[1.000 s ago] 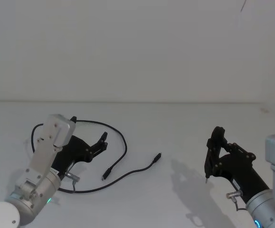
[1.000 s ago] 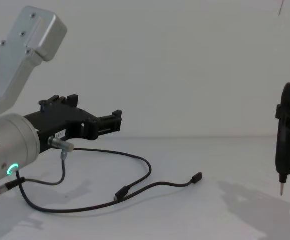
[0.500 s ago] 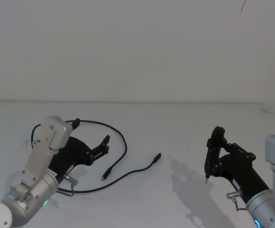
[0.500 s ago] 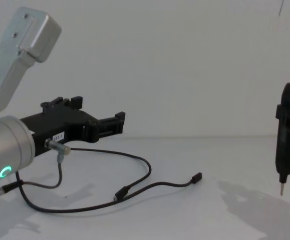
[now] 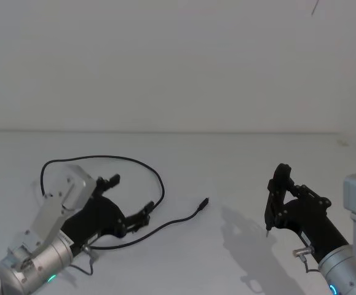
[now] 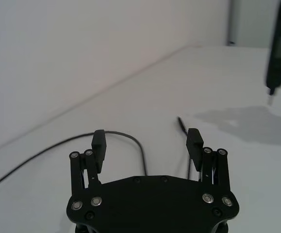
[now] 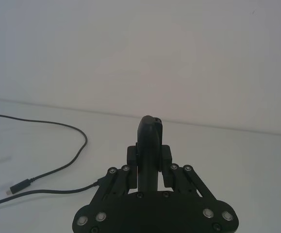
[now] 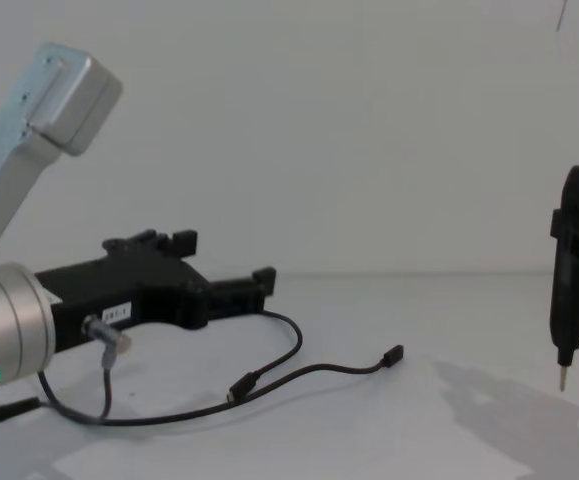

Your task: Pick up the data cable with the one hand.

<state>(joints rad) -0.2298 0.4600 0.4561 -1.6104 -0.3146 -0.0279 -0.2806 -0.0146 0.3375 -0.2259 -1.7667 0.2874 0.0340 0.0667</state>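
Data cable (image 5: 163, 187) and left gripper (image 5: 128, 196), 4 views. The data cable lies loose on the white table (image 5: 239, 160) in 1 wide loop. The left gripper hovers above that loop, its 2 short fingers spread wide apart with nothing between the pads.

Chest view: the left gripper (image 8: 224, 260) hangs above the cable (image 8: 344, 368). The near plug (image 8: 245, 384) lies below its fingertips. The far plug (image 8: 394, 355) lies well ahead of them, toward the right arm.

Left wrist view: the cable (image 6: 139, 145) curves across just beyond the fingertips of the left gripper (image 6: 146, 138). It passes behind 1 finger (image 6: 98, 141) and bends back toward the palm between the 2 (contact cannot be told).

A thin wire with a silver plug (image 8: 106, 334) hangs from the wrist of the left gripper.

The right gripper (image 5: 282, 203) is well apart from the cable. Its fingers are closed on a black pointed tool (image 8: 572, 270), whose pale tip points down above the table.

Right wrist view: the fingers (image 7: 132, 156) press that tool (image 7: 150, 136) from both sides, and the cable (image 7: 86, 141) lies to the left of it.
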